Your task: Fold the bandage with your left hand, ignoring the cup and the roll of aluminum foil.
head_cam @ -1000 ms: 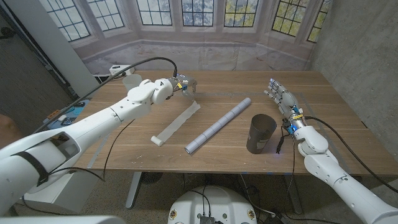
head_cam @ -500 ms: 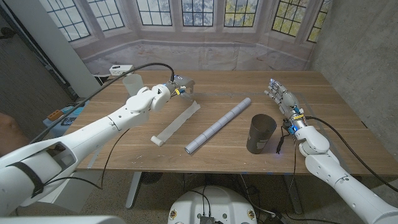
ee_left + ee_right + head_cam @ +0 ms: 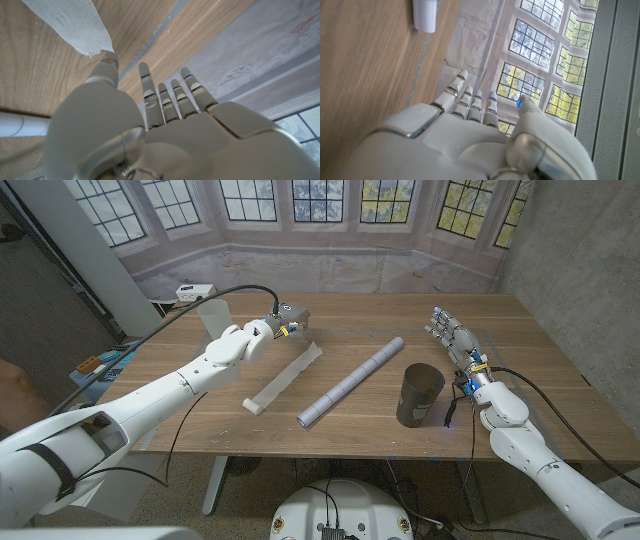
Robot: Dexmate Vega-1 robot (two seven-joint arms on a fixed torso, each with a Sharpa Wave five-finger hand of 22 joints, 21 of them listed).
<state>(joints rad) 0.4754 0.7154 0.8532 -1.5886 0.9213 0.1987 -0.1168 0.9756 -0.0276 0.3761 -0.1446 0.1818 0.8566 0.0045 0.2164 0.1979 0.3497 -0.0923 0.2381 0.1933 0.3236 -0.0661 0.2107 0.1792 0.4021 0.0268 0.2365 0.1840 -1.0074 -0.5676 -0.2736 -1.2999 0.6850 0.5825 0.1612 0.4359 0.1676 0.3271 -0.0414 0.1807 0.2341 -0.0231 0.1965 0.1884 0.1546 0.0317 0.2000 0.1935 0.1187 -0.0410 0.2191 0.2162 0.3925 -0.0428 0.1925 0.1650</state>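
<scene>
A long white bandage (image 3: pixel 284 377) lies unrolled and slanted across the middle-left of the table. Its far end (image 3: pixel 75 25) sits just by the thumb tip of my left hand (image 3: pixel 290 316), which hovers over that end with its fingers (image 3: pixel 165 95) straight and apart, holding nothing. My right hand (image 3: pixel 452 336) stands at the table's right side, fingers (image 3: pixel 470 102) spread and empty, well away from the bandage.
A white roll of aluminum foil (image 3: pixel 350 382) lies slanted beside the bandage; its end (image 3: pixel 425 15) shows in the right wrist view. A dark cup (image 3: pixel 419 394) stands near my right hand. A translucent cup (image 3: pixel 212 311) stands at the table's far left.
My left hand has drifted a little to the left, staying above the bandage's far end. My right hand and the objects have not moved.
</scene>
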